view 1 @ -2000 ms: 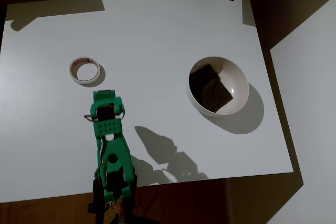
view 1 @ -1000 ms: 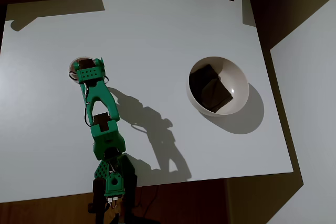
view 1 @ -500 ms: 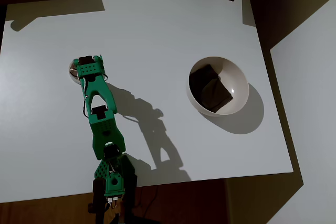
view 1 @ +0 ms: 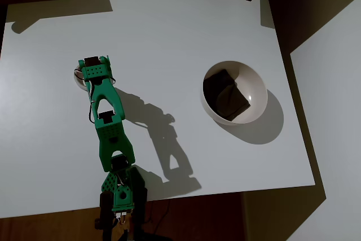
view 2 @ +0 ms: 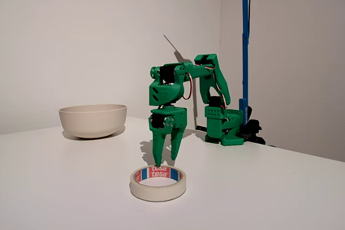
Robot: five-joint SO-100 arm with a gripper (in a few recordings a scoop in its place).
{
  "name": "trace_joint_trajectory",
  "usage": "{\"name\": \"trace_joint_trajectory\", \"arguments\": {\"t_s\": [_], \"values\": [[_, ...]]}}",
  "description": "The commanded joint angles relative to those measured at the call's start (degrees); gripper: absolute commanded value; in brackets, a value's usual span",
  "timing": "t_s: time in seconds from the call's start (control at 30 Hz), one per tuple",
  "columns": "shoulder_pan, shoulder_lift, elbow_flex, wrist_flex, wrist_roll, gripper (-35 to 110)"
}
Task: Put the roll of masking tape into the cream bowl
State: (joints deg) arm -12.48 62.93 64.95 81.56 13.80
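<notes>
A white table [view 1: 169,32] is seen from above, lit so that hard shadows are cast to the right of everything standing on it. The green arm [view 1: 107,134] is extended from its base at the lower edge of the overhead view toward the upper left; in the fixed view the same arm [view 2: 188,87] is bent over at the elbow with the wrist directed straight down.

The cream bowl [view 1: 254,86] is placed on the right half of the table in the overhead view, well apart from the arm, and a dark brown blocky thing [view 1: 225,97] is seen lying inside it. In the fixed view the bowl [view 2: 92,120] is found at the left, in the background.

The gripper [view 2: 166,161] is held vertically, fingertips down, just above the far rim of the roll of masking tape [view 2: 158,182]. The jaws are parted by a narrow gap and nothing is held between them. Contact between fingertips and roll cannot be determined.

The roll is lying flat on the table, hole upward, with red and blue print visible on its inner core. From above, it [view 1: 78,77] is largely covered by the gripper head [view 1: 94,69].
</notes>
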Motion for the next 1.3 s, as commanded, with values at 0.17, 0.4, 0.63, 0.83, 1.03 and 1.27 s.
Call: {"name": "trace_joint_trajectory", "arguments": {"t_s": [0.17,0.4,0.63,0.83,1.03,1.27], "values": [[-1.5,-0.6,-5.2,0.8,0.8,17],[-3.0,-3.7,-5.2,0.0,0.5,15],[-3.3,-6.9,-5.2,-1.5,0.2,8],[-3.3,-6.5,-5.2,-1.9,-0.2,-8],[-4.0,-4.6,-5.2,-2.0,0.3,-8],[-4.9,9.5,-5.2,1.7,1.8,-8]]}}
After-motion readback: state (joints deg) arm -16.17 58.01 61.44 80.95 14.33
